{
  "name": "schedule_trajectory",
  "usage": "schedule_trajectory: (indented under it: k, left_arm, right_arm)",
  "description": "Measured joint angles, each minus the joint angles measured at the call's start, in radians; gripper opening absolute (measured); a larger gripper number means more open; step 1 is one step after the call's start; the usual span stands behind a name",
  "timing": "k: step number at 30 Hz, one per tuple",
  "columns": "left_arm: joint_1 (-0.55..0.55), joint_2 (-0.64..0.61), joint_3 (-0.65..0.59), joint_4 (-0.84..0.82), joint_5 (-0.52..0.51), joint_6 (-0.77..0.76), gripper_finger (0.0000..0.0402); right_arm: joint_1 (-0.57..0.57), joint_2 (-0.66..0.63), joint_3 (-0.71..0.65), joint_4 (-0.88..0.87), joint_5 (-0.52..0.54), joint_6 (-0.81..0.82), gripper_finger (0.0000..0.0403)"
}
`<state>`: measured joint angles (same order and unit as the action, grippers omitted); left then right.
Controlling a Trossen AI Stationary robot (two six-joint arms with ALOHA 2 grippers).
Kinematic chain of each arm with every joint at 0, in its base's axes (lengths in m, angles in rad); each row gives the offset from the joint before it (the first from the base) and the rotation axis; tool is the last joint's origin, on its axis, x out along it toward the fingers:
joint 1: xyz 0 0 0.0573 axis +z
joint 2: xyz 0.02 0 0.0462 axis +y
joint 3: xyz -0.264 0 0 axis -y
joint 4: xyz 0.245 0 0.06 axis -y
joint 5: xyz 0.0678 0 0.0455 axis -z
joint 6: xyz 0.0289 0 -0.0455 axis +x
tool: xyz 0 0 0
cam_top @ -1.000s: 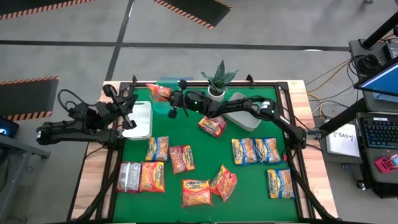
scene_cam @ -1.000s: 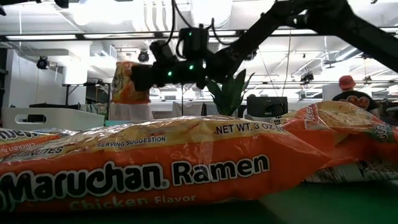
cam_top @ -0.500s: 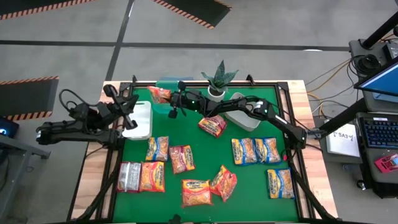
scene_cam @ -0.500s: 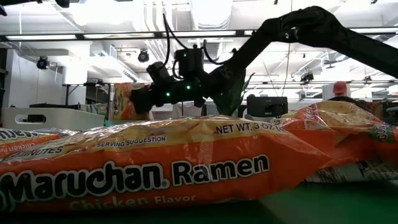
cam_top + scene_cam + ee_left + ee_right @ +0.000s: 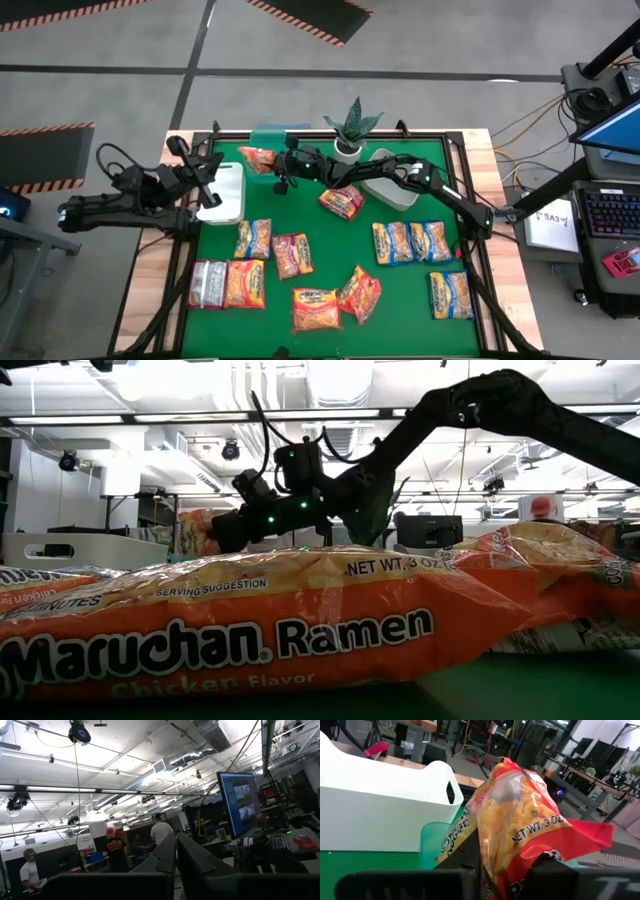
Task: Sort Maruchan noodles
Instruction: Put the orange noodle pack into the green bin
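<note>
Right end effector (image 5: 272,163) grips a red ramen packet (image 5: 258,155) above the teal bin (image 5: 437,839); about eleven packets below it on the bench (image 5: 400,285) look unsorted.

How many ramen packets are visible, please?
11: one ramen packet in the right claw; ten on the green mat, four left, three middle, three right. More may be hidden.

Two dark jointed arms, looping black cables, green indicator lights (right wrist), dark two-fingered tools
</note>
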<state>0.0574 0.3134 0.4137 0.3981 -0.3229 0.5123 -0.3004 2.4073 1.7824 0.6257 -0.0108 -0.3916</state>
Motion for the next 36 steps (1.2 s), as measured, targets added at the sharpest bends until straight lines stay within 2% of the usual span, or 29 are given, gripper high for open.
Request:
schedule_trajectory:
  k: [10,15,21,26,36]
  left_arm:
    - [0.000,0.001,0.000,-0.002,0.000,0.003,0.0000]
    - [0.000,0.001,0.000,-0.002,0.000,0.007,0.0000]
    - [0.000,0.001,0.000,-0.004,0.000,0.009,0.0000]
    - [0.000,0.001,0.000,-0.004,0.000,0.009,0.0000]
    - [0.000,0.001,0.000,-0.004,0.000,0.008,0.0000]
  right_arm:
    - [0.014,0.000,0.000,-0.055,0.002,-0.025,0.0123]
    - [0.026,-0.016,0.000,-0.112,0.004,-0.091,0.0137]
    - [0.036,-0.030,0.000,-0.131,0.013,-0.069,0.0156]
    - [0.038,-0.071,0.000,-0.230,0.014,-0.053,0.0164]
    - [0.052,-0.119,0.000,-0.386,0.016,-0.047,0.0155]
